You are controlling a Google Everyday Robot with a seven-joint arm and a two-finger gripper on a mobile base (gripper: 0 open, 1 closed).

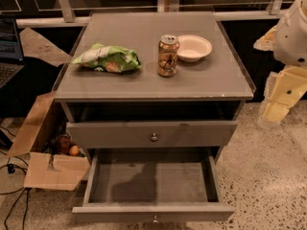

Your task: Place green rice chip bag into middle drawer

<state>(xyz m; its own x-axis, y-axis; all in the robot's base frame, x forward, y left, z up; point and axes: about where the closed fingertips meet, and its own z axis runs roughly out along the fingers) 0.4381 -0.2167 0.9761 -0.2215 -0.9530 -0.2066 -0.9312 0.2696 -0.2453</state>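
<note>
- The middle drawer (151,183) is seen pulled far out at 6 o'clock in the camera view. A small round knob (154,219) is fixed to its front, and a shadow is cast across its grey floor.
- Just above it, the upper drawer (192,134) is drawn out only a little, with a dark gap left under the cabinet top (201,80).
- At 8 o'clock, an opened cardboard box (43,171) is set on the speckled floor against the cabinet's side; a small orange object is seen inside.
- The gripper (274,111) is held at 3 o'clock, off the cabinet's right side and apart from it — it is spread wide open, and nothing is seen in its hold.
- The green rice chip bag (108,58) is laid flat on the cabinet top near the left edge, at 9 o'clock from the can (168,55) — well apart from the middle drawer. Its green-and-white print cannot be read.
- The can is stood upright near the middle of the top; its brown-gold label cannot be read either.
- A white bowl (193,47) is placed just beside the can, at 2 o'clock from it.
- At 10 o'clock, a laptop (8,47) is cut off by the frame's edge; the text on its screen is too small to read.
</note>
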